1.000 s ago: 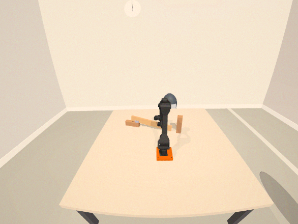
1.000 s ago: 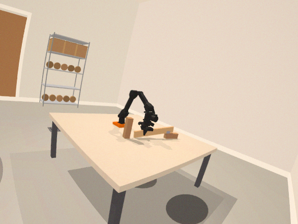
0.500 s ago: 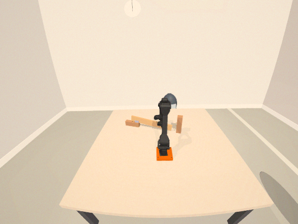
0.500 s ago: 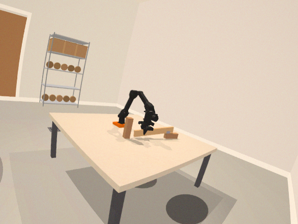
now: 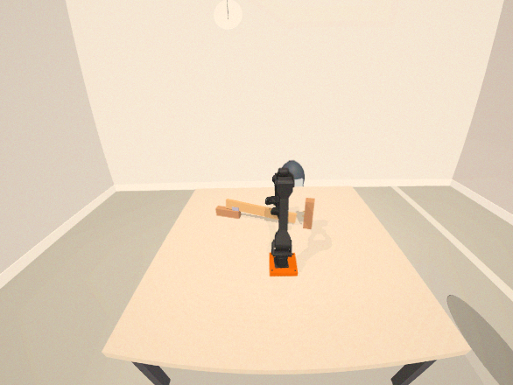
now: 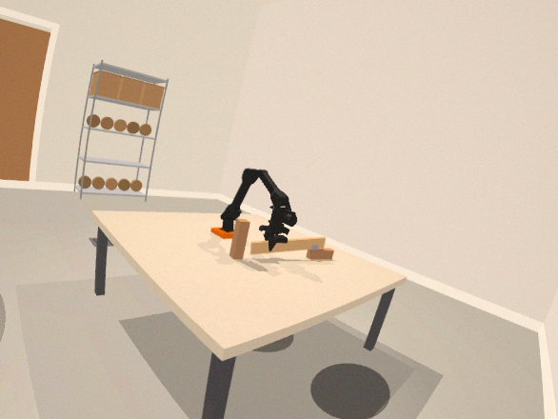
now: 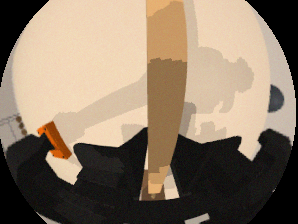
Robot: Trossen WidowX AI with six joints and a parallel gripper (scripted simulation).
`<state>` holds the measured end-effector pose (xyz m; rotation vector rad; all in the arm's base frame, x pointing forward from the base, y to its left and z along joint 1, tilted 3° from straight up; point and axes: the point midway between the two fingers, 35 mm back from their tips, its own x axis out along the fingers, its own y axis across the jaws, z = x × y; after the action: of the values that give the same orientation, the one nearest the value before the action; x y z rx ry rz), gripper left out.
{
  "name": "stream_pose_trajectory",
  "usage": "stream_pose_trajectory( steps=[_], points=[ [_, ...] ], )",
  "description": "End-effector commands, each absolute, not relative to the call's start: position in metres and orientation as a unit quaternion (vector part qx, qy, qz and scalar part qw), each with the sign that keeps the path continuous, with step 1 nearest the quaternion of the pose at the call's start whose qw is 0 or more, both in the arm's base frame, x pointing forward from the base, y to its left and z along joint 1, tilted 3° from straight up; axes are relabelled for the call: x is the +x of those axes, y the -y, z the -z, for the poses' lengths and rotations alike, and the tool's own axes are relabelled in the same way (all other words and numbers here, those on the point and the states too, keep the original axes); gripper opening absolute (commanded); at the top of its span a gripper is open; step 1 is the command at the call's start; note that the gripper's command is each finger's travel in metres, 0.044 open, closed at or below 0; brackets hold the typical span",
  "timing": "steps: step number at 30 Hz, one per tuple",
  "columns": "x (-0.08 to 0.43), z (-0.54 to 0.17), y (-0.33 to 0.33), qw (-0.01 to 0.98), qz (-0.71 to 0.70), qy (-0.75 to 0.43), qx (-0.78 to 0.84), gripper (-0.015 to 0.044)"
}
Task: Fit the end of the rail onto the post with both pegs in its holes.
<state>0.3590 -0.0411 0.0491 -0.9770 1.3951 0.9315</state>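
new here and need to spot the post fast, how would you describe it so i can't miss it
Find the black arm on the pale table; its gripper is shut on the long wooden rail. Just off the rail's near end stands the post. It is the only upright wooden piece, taller than the low footboard block at the far end.

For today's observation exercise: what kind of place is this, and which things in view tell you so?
Probably a workshop or storeroom: a metal shelf rack of boxes and logs, a bare work table, and a robot arm whose claw grips a wooden rail.

rail: long, tan, raised | post: upright, just beside rail's end
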Motion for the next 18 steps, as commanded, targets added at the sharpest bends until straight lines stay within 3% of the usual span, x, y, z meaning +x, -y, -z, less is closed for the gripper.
stream_pose_trajectory(
  steps=[1,18],
  points=[
    [0.3626,-0.0554,0.0406,0.570,-0.395,-0.587,-0.418,0.0000],
    [0.3632,-0.0640,0.0404,0.570,-0.395,-0.587,-0.418,0.0000]
  ],
)
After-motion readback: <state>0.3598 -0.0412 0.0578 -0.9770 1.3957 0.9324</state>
